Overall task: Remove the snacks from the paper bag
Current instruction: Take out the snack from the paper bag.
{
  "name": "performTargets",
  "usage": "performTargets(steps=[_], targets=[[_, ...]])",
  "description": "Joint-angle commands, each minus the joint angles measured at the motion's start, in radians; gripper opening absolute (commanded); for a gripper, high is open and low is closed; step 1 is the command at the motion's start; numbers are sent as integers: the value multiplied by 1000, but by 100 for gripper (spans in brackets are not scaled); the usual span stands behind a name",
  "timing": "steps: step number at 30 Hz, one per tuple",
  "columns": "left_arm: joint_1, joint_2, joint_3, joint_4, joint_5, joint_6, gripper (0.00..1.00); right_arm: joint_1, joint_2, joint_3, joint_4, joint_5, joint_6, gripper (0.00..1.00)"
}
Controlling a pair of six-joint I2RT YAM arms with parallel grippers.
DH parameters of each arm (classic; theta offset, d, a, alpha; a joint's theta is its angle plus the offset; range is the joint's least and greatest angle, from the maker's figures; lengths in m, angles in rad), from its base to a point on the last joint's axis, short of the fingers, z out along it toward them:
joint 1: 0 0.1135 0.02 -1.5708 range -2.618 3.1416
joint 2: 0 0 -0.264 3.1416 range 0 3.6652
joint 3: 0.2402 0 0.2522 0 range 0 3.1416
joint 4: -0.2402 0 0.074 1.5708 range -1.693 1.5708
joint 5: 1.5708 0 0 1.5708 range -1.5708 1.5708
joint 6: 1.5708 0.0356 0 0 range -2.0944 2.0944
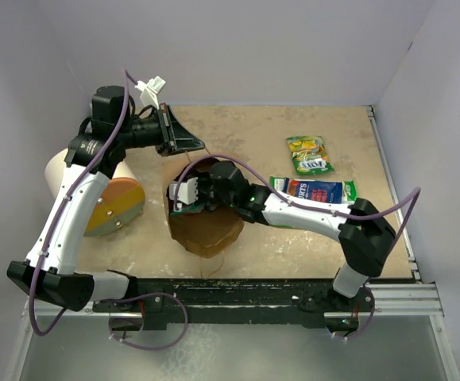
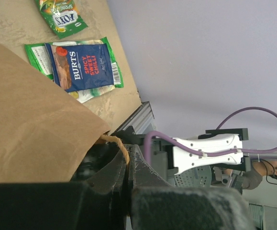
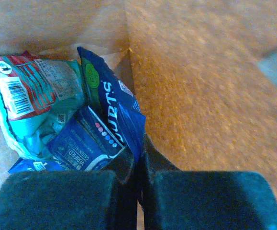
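The brown paper bag (image 1: 207,228) stands at the table's middle front, mouth up. My left gripper (image 1: 191,145) is shut on its twisted handle (image 2: 122,149), holding the bag's far rim up. My right gripper (image 1: 185,198) reaches into the bag's mouth. In the right wrist view it (image 3: 139,160) is shut on the edge of a dark blue packet (image 3: 113,108) inside the bag, next to a teal and red packet (image 3: 30,98). A green-yellow packet (image 1: 309,154) and a dark blue packet on top of a larger green one (image 1: 314,190) lie on the table to the right; all also show in the left wrist view (image 2: 60,17) (image 2: 81,67).
A white cylinder with an orange-yellow round end (image 1: 102,198) lies left of the bag, by the left arm. Walls close the table at the back and the sides. A metal rail (image 1: 388,298) runs along the front edge.
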Motion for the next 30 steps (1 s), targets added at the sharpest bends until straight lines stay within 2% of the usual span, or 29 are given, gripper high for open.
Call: performTargets(steps=[1, 8, 12, 19, 25, 30], targets=[[7, -25, 41, 3, -33, 39, 0, 13, -93, -31, -11, -42, 56, 0], [11, -15, 59, -18, -54, 50, 0, 31, -229, -62, -123, -141, 124, 0], [12, -8, 57, -16, -56, 48, 0, 33, -288, -26, -235, -250, 198, 0], [12, -10, 36, -11, -60, 47, 0, 35, -399, 54, -350, -349, 360, 0], [13, -10, 21, -11, -61, 48, 0, 34, -445, 191, -462, -343, 577, 0], [12, -10, 20, -12, -66, 52, 0, 34, -532, 259, -525, -303, 643, 0]])
